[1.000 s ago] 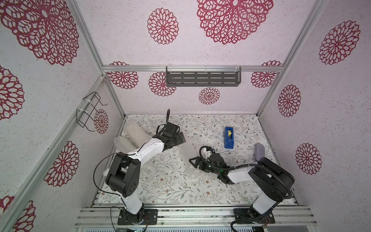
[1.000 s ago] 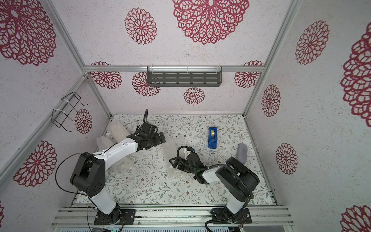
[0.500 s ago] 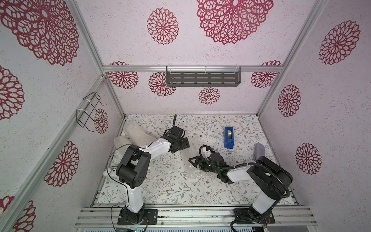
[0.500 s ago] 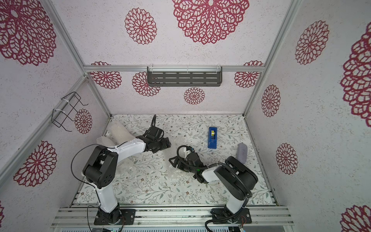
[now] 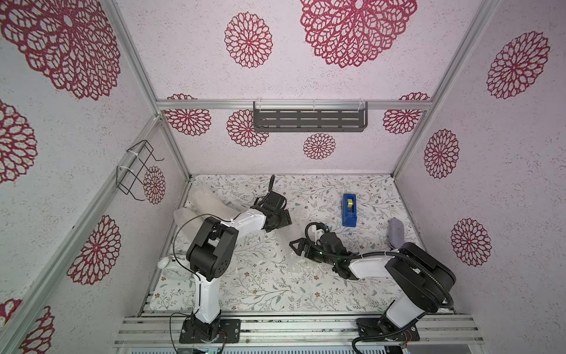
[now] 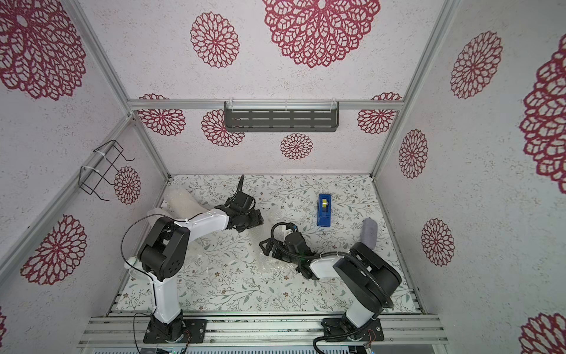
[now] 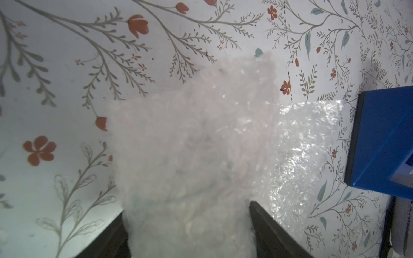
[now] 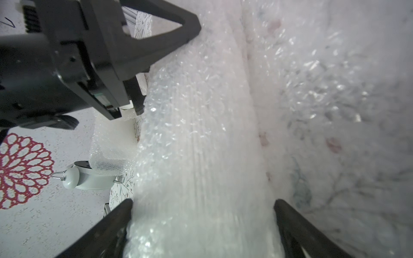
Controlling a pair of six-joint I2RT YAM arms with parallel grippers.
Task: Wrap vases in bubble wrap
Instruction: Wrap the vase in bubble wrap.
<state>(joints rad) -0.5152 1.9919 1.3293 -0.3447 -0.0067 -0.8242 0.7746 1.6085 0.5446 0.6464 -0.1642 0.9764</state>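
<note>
- Mid-table, between both arms, the white ribbed ceramic vase rolled in translucent bubble wrap [image 8: 201, 145] lies on its side on the floral-print tabletop [image 5: 263, 285].
- Its long axis runs from the right gripper [image 8: 203, 212] straight ahead to the left gripper [image 7: 185, 223]. Each claw stands at one end, so neither arm is nearer.
- Left claw: its black fingers [image 7: 263, 223] lie against both sides of the bundle, grasping the wrapped end as far as the wrist view shows.
- Right claw: the jaws are spread wide astride the roll. I cannot tell whether they press it or stand free.
- Look: crinkly, glinting film with faint lengthwise ribs beneath, and a loose flap of sheet [image 8: 335, 89] flat beside the roll.
- The coming move probably means rolling across that axis.
</note>
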